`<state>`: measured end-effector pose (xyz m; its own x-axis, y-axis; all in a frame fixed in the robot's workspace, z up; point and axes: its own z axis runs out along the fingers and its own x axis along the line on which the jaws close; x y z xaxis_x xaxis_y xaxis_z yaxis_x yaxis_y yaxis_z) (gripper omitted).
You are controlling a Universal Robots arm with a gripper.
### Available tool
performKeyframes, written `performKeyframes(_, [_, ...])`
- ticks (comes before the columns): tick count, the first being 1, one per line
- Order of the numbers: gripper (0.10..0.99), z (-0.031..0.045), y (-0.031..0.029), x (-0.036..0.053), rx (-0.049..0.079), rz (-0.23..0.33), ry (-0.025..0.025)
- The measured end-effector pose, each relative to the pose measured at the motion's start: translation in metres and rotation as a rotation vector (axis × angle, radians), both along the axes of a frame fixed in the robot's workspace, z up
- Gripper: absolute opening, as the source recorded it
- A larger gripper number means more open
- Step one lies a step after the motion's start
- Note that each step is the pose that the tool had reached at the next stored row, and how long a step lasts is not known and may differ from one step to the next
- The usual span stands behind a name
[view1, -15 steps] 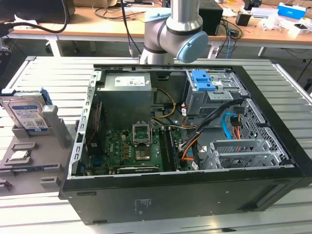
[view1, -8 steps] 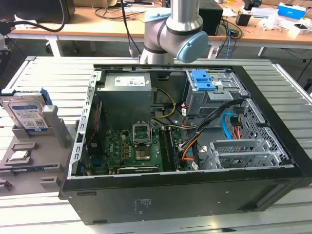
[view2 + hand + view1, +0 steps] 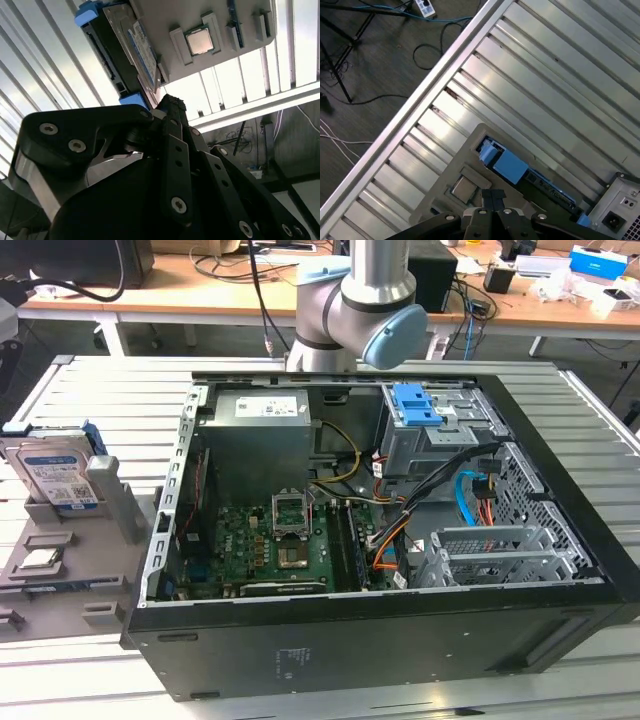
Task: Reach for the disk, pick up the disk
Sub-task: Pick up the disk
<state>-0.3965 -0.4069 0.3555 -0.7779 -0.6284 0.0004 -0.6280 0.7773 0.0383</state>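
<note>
The disk (image 3: 52,476) is a silver hard drive with a white-and-blue label and blue rails. It stands on edge in a grey holder (image 3: 105,502) at the exterior view's left, beside the computer case. In the second wrist view the disk (image 3: 134,46) lies just beyond my gripper (image 3: 170,103), apart from it. In the first wrist view the disk's blue rail (image 3: 510,168) sits a short way past my gripper (image 3: 493,197). The black fingers are pressed together with nothing between them. The arm's grey and blue joint (image 3: 372,315) stands behind the case.
An open black computer case (image 3: 400,630) fills the middle of the slatted metal table (image 3: 90,390), with a blue latch plate (image 3: 415,406) inside. A small square processor chip (image 3: 200,42) rests on the grey holder near the disk. The table edge (image 3: 415,102) drops to a floor with cables.
</note>
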Motion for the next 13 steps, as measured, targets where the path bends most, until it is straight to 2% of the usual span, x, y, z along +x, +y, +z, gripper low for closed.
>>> performKeyframes(13, [0.106, 0.0000, 0.0000, 0.0000, 0.000, 0.140, 0.0000])
